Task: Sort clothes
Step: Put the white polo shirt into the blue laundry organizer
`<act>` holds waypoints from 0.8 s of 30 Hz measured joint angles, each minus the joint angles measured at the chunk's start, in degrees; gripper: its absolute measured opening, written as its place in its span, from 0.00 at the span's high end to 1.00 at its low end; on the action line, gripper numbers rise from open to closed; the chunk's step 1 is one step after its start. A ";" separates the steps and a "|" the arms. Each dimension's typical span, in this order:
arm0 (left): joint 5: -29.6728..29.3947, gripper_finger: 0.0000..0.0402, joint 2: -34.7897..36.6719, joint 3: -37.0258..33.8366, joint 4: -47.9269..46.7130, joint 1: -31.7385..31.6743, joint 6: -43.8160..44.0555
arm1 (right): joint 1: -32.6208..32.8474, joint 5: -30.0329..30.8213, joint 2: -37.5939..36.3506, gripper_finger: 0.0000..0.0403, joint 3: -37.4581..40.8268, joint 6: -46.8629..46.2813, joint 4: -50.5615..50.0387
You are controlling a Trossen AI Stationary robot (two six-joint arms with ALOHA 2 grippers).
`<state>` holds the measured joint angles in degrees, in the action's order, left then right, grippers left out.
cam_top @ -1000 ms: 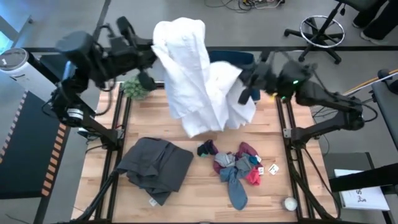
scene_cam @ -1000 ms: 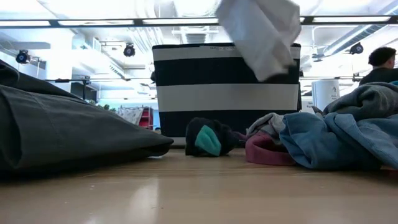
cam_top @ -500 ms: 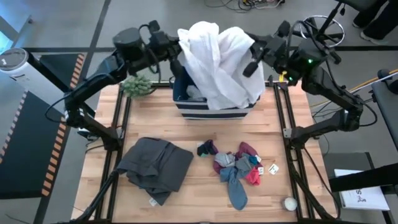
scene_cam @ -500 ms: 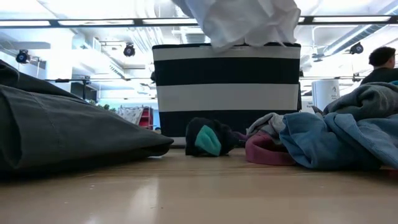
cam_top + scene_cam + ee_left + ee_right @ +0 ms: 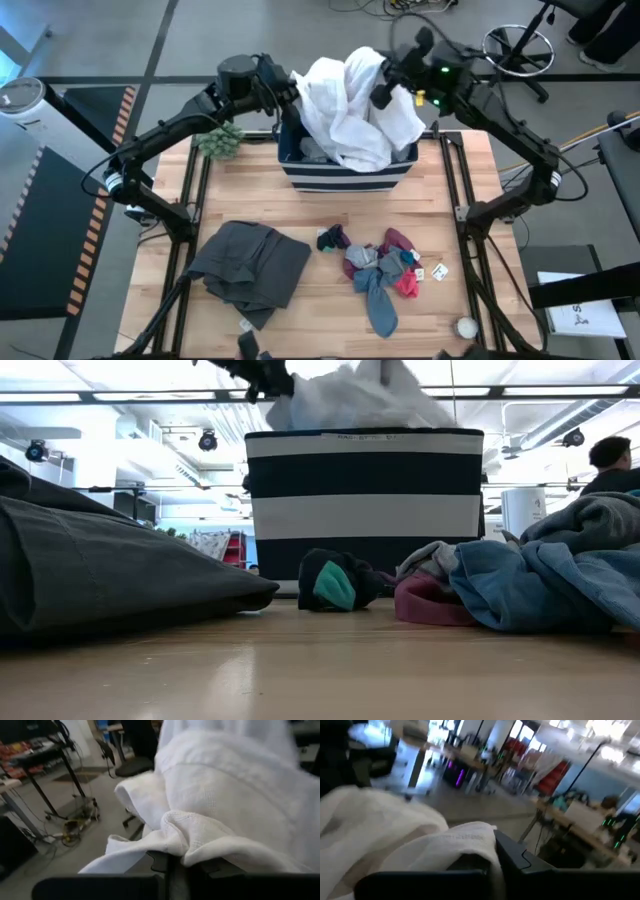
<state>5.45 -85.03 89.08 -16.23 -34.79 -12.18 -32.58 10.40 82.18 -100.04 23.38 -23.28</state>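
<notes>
Both arms' jaws pinch one white garment (image 5: 350, 105) above one striped bin (image 5: 345, 175).

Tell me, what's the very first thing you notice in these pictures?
The big white fabric garment heaped over the navy fabric bin with white stripes at the table's far edge, held from either side by the left gripper and right gripper. Nearer lie a folded dark grey garment and a jumble of small colourful clothes.
</notes>
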 joint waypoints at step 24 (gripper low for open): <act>9.10 0.89 -0.11 -8.99 0.76 1.27 0.25 | -0.09 -7.44 0.56 0.91 9.66 -10.36 -23.13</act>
<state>14.55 -85.14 80.09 -15.47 -33.52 -11.93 -32.67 2.96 82.75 -90.38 13.02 -46.41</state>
